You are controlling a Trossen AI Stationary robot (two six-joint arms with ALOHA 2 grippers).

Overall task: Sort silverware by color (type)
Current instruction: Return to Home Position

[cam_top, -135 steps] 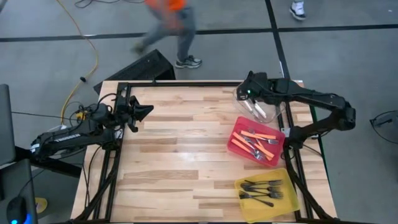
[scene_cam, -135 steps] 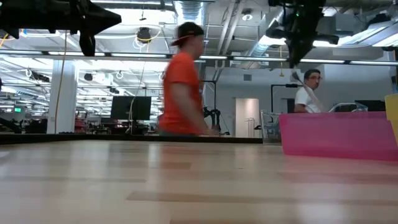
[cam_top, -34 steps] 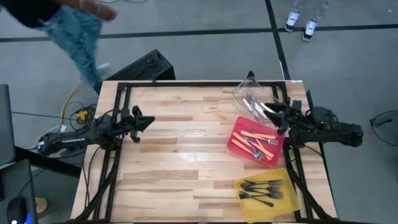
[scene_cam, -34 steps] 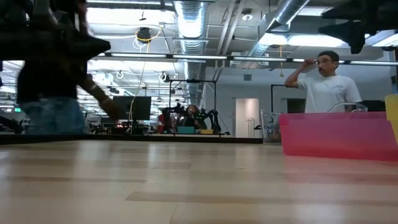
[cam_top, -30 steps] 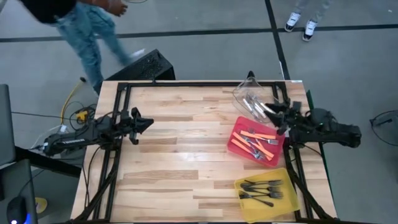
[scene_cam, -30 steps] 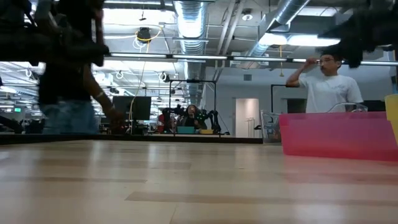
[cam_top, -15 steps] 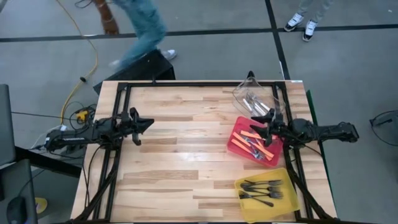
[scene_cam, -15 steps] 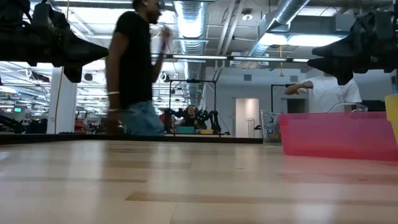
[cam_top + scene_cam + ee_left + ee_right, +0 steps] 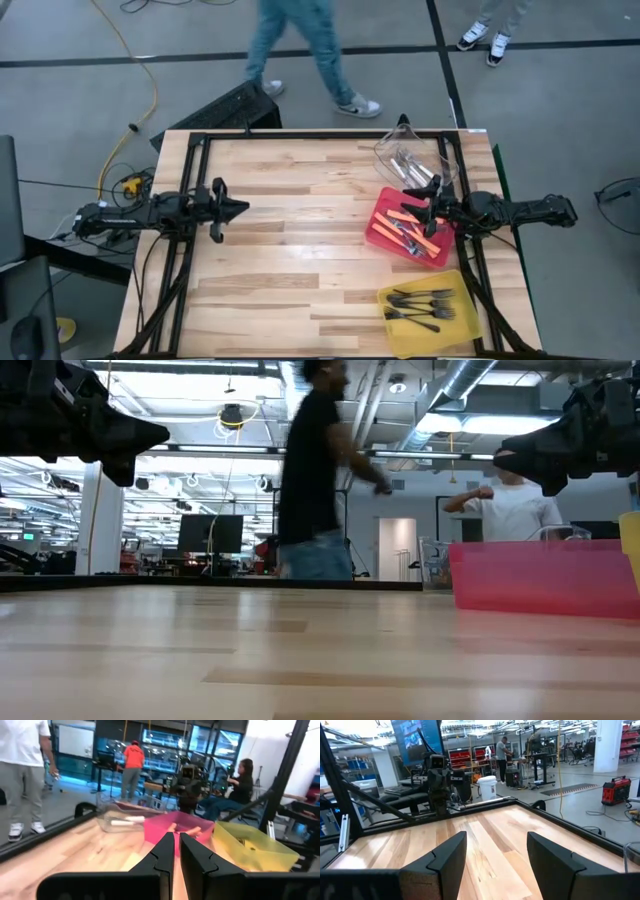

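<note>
The silverware lies in three bins along the table's right side. Orange-handled forks (image 9: 398, 222) are in the red bin (image 9: 380, 212), black forks (image 9: 420, 305) in the yellow bin (image 9: 466, 300), and pale forks (image 9: 405, 163) in the clear bin (image 9: 387, 148). My right gripper (image 9: 418, 207) hangs open and level above the red bin's right part, well clear of it (image 9: 512, 458), with nothing between its fingers (image 9: 495, 850). My left gripper (image 9: 240, 208) is shut and empty at the table's left side, pointing level across the table (image 9: 174, 847).
Bare wood fills the table's middle and left (image 9: 290, 240). A black frame (image 9: 300, 136) runs along the far edge and down both sides. A person (image 9: 300, 40) walks on the floor past the far edge, and another stands beyond the table (image 9: 515, 510).
My right gripper has come down and swung from beside the clear bin toward the near edge and the table's middle, ending over the red bin, now open. My left arm has swung slightly toward the near edge. A person has walked to the right behind the table.
</note>
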